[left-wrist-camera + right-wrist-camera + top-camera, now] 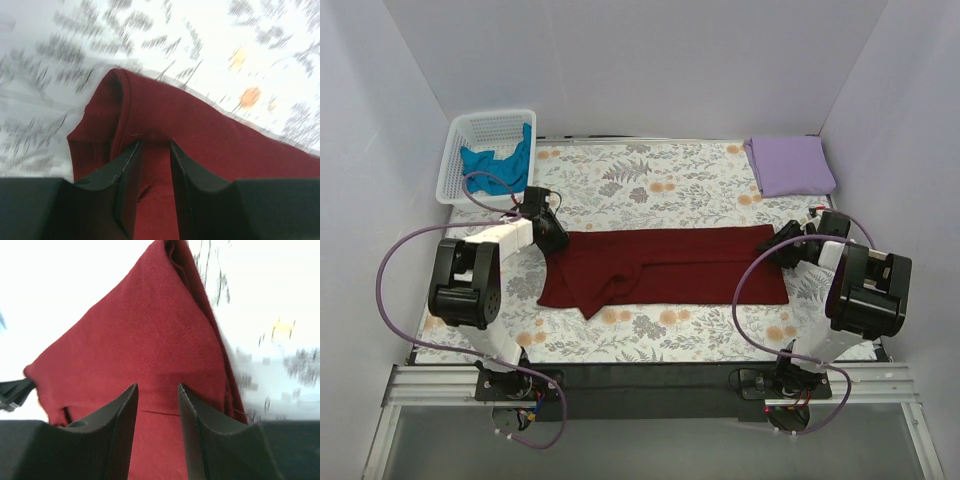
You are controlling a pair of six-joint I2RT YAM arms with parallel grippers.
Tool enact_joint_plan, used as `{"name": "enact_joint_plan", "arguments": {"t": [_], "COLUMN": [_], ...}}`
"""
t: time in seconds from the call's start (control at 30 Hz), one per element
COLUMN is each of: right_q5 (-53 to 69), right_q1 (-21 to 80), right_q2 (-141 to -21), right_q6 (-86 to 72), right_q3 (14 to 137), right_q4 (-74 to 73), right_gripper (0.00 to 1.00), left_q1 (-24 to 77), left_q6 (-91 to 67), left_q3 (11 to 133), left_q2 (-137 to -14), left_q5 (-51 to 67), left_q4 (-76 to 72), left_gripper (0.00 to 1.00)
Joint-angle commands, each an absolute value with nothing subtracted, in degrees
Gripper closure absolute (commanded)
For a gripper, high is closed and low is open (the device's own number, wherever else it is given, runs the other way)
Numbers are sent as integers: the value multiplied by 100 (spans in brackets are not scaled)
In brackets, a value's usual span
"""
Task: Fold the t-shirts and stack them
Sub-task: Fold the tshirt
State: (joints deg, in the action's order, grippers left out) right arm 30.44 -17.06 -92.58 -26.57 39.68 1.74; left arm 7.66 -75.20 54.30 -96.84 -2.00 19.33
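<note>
The dark maroon t-shirt (670, 265) lies as a long band across the middle of the table. My left gripper (553, 237) is part open over its far left corner; in the left wrist view the fabric (200, 135) lies beneath the part-open fingers of that gripper (155, 145). My right gripper (778, 247) is part open on the far right corner; the cloth (150, 330) runs from that gripper (157, 387) in a taut triangle. The lavender t-shirt (790, 165) lies folded at the back right. The teal t-shirt (495, 163) lies crumpled in the basket.
The white lattice basket (455, 165) stands at the back left corner. A floral grey and orange cloth (650, 180) covers the table. White walls close in the back and both sides. Purple cables loop beside both arms.
</note>
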Motion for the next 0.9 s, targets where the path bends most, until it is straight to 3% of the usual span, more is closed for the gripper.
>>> {"name": "enact_joint_plan", "arguments": {"t": [0.0, 0.13, 0.2, 0.27, 0.4, 0.63, 0.87], "right_q5": [2522, 2706, 2917, 3032, 2936, 2164, 1082], "right_q1": [-1951, -1986, -1969, -1846, -1258, 1172, 3250], "right_q2": [-9904, -10099, -9968, -9583, -8721, -7332, -7452], "right_q6": [-2610, -2540, -2523, -2461, -2592, -3654, -4859], "right_q3": [4191, 4788, 4895, 4948, 4650, 3605, 3401], "right_q4": [457, 440, 387, 256, 88, 517, 1318], "right_gripper": [55, 56, 58, 58, 58, 58, 56], "left_q1": [659, 659, 668, 738, 958, 1853, 2170], "left_q6": [-7392, -7304, -7278, -7225, -7312, -8164, -9210], "left_q3": [5817, 6537, 6635, 6618, 6215, 4836, 3640], "left_q2": [-10212, -10555, -10433, -10014, -8941, -7173, -6030], "left_q5": [-475, -378, -273, -299, -649, -914, -317], "left_q4": [1960, 2004, 2065, 2135, 2337, 3181, 3393], "left_gripper": [72, 69, 62, 53, 46, 42, 41]}}
